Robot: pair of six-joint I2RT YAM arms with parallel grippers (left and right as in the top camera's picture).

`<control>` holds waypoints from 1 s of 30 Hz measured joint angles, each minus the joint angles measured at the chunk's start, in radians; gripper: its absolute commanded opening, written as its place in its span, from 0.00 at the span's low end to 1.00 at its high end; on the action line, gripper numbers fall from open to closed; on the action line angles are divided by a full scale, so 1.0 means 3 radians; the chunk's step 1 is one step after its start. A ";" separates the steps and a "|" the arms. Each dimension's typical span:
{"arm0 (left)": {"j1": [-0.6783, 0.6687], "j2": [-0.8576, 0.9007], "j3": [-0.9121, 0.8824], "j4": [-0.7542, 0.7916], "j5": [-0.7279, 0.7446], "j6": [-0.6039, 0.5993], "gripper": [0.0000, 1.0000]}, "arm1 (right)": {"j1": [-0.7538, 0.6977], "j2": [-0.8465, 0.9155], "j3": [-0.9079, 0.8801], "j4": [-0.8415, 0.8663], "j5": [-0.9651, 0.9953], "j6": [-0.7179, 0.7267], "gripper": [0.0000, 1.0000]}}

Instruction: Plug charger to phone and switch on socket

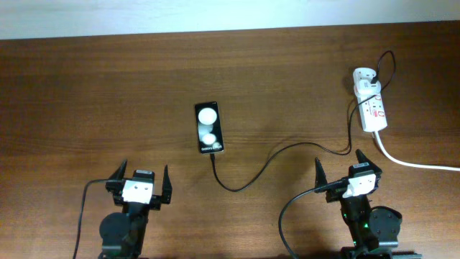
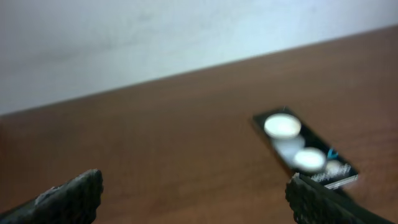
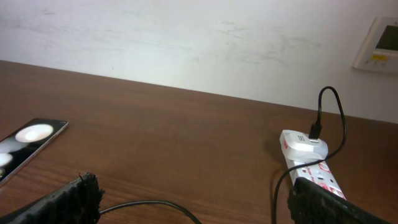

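Left gripper (image 1: 144, 170): my jaws spread wide, holding nothing, hovering over the near side of the brown wood-grain table (image 1: 108, 86); both ribbed black fingers (image 2: 74, 196) show at the bottom corners of the wrist view.

Right gripper (image 1: 338, 158): my jaws likewise parted wide and empty, near the table's front edge, well apart from the left one.

Flat black rectangular phone (image 1: 209, 127): lies face up beyond and to the right of my left gripper, near mid-table; two white round patches on its glass, small white lettering at its near end; touched by neither gripper.

Thin black charger cable (image 1: 266, 164): its small plug tip sits at the phone's near short edge; whether it is seated there I cannot tell; the cable dips toward me, crosses just beyond my right fingertips, then climbs to the far right.

White elongated socket strip (image 1: 374, 108): lies at the far right, red switch marks on top; a white plug adapter (image 1: 365, 78) sits in its far end, the cable looping out of it; a thick white cord (image 1: 410, 162) leaves its near end toward the right edge.
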State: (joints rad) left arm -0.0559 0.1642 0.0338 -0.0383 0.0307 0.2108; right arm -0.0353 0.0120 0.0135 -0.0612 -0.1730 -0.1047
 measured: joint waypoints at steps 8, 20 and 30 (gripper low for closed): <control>0.0006 -0.0507 -0.0064 -0.0134 -0.0004 0.0033 0.99 | 0.0000 0.0000 0.0000 0.0000 0.0000 0.0000 0.99; 0.0008 -0.0507 -0.0064 -0.0134 -0.0004 0.0033 0.99 | 0.0000 0.0000 0.0000 0.0000 0.0000 0.0001 0.99; 0.0008 -0.0507 -0.0064 -0.0134 -0.0004 0.0034 0.99 | 0.0000 0.0000 0.0000 0.0000 0.0000 0.0001 0.99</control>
State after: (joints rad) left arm -0.0536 0.0120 0.0147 -0.0784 0.0296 0.2211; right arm -0.0353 0.0120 0.0135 -0.0612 -0.1730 -0.1043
